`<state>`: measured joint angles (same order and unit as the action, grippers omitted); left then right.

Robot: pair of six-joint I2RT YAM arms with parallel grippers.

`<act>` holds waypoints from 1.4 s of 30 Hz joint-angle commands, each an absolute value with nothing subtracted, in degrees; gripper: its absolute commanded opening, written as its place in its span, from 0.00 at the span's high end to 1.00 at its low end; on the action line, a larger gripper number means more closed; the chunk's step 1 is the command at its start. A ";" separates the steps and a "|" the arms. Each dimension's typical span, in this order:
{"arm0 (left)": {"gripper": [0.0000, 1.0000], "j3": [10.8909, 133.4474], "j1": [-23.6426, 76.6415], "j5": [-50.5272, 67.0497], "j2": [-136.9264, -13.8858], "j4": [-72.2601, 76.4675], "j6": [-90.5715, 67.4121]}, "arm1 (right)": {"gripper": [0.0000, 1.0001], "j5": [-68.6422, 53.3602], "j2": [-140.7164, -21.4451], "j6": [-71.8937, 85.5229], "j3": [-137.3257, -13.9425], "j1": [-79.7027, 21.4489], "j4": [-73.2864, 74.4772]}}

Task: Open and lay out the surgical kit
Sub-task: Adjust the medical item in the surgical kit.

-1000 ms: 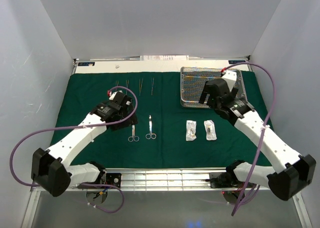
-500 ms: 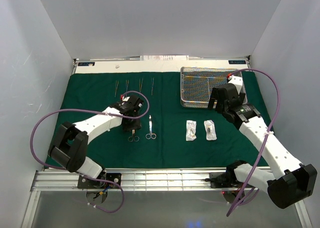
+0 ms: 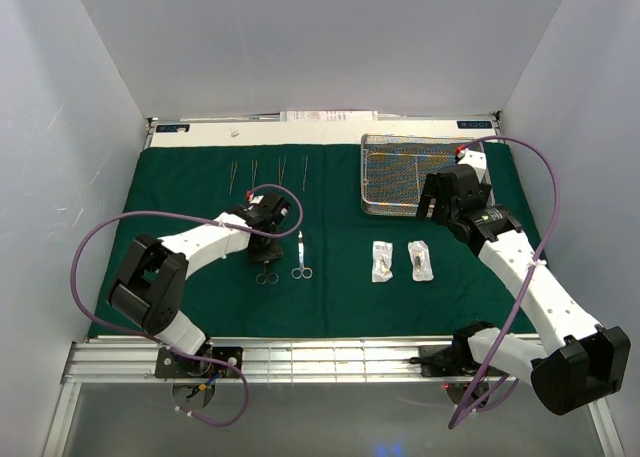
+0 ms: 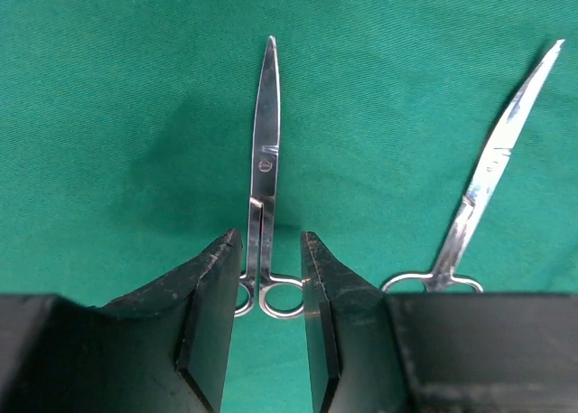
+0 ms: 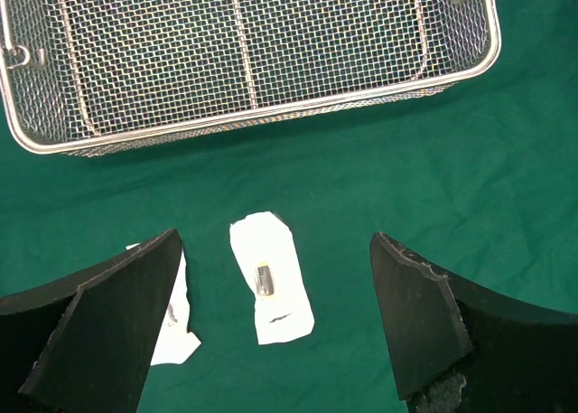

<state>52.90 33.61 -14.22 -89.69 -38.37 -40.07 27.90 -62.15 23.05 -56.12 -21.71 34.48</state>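
Green drape (image 3: 180,177) flat. Left gripper (image 4: 270,277) straddles rings of straight scissors (image 4: 264,160), lower centre; clamped or not, cannot tell. Risk: thin steel slips, skids into curved scissors (image 4: 492,183) at right. Right gripper (image 5: 275,241) gaping.

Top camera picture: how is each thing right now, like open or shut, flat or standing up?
left gripper: open, fingers on either side of the straight scissors' handles.
right gripper: open, above the packets.
green cloth: spread flat.
wire-mesh tray: right way up on the cloth.
straight scissors: shut, lying flat.
curved scissors: shut, lying flat.
packets: lying flat; sealed or not, cannot tell.
slim tools at the back: flat, in a row.
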 commanded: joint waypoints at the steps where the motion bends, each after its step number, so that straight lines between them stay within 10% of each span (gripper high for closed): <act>1: 0.57 53.70 33.84 -15.38 -90.08 -37.09 -39.20 | 0.10 26.98 -62.23 21.80 -56.25 -21.01 32.17; 32: 0.76 52.74 33.84 -16.61 -91.67 -37.18 -37.18 | 0.10 23.38 -62.58 21.53 -55.37 -18.37 31.11; 42: 0.64 53.17 33.84 -17.93 -91.41 -38.23 -36.83 | 0.10 22.85 -62.49 21.53 -55.28 -18.11 30.94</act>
<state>52.88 33.61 -16.14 -91.70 -37.95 -37.26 23.18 -63.02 22.02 -55.37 -18.37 32.86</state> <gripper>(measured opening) 0.356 0.904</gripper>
